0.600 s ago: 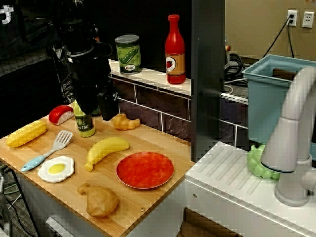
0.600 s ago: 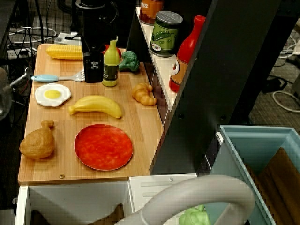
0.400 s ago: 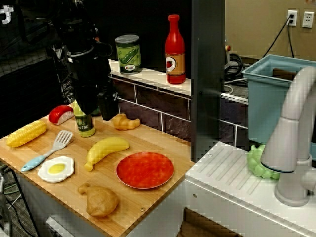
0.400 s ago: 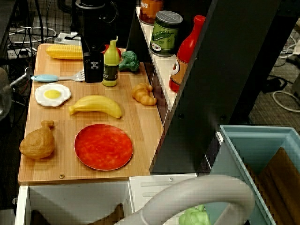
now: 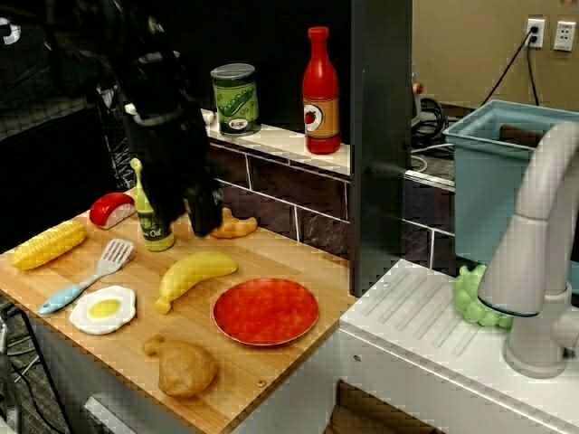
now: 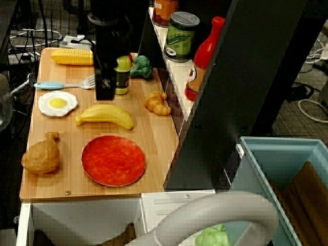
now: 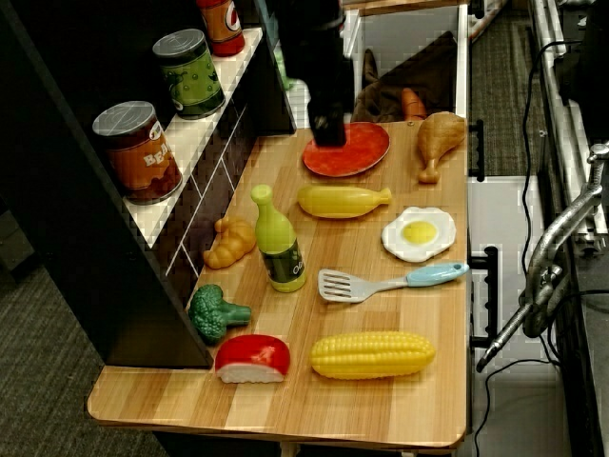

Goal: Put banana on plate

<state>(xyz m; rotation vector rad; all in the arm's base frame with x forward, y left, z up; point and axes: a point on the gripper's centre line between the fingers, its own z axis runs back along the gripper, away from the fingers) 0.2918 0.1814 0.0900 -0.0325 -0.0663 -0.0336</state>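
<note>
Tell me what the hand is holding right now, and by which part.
Nothing. The hand hangs above the board beside the olive oil bottle, with no object in it. The banana lies untouched on the board, next to the plate.

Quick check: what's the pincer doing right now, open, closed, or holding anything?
Pincer: open; it is a dark shape above the board. It holds nothing visible; the banana lies on the board.

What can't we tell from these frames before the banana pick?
- Gripper fingertips: dark and blurred in all three views.
- Olive oil bottle: its left side is hidden behind the arm in the view from above.
- Croissant: partly covered by the gripper in the side view.
- Banana and plate: fully visible.
</note>
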